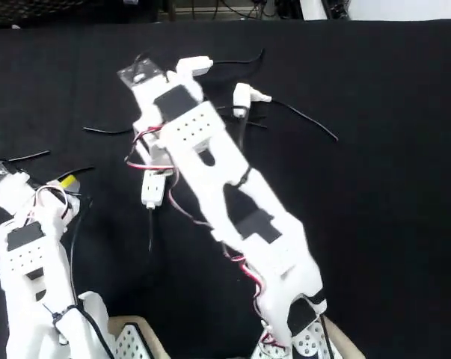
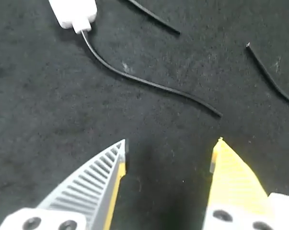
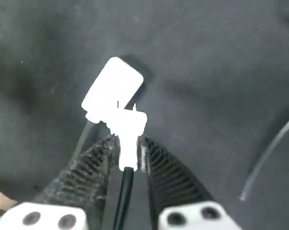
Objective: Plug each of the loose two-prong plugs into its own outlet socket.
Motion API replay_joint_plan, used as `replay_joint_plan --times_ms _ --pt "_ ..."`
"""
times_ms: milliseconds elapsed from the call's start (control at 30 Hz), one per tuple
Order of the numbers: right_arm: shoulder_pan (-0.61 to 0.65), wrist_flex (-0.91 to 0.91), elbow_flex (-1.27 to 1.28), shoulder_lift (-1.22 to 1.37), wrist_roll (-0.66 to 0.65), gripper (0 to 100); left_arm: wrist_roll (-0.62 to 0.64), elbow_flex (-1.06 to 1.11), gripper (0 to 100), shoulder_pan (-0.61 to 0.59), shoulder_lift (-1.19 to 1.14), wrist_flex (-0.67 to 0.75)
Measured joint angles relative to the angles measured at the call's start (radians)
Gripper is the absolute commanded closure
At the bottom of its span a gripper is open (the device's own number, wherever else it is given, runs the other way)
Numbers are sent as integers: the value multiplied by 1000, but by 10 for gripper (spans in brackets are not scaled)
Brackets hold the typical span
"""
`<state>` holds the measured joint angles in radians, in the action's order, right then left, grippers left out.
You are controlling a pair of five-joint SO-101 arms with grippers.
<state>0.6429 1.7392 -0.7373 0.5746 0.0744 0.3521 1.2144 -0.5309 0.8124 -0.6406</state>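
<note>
While the left jaws hang apart over bare black cloth worktop (image 1: 390,224) by the left edge, the right jaws, out far-middle, are clamped on a small white two-prong plug (image 3: 128,127), prongs still up above a white rectangular outlet socket (image 3: 113,91). Loads of open cloth off to the right.
</note>
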Motion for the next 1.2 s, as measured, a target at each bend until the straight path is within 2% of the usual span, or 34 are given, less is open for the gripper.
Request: replay_joint_plan --times_ms 133,367,567,900,1200 --pt "60 0 -28 3 68 986 3 0 714 -5 0 0" --pt "69 0 -29 12 219 986 0 0 714 -5 0 0" --pt "-5 0 -29 61 287 986 2 0 715 -2 0 0" --pt "-9 0 -130 192 304 986 0 0 715 15 0 0" --pt "12 0 -184 199 304 987 0 0 715 18 0 0"
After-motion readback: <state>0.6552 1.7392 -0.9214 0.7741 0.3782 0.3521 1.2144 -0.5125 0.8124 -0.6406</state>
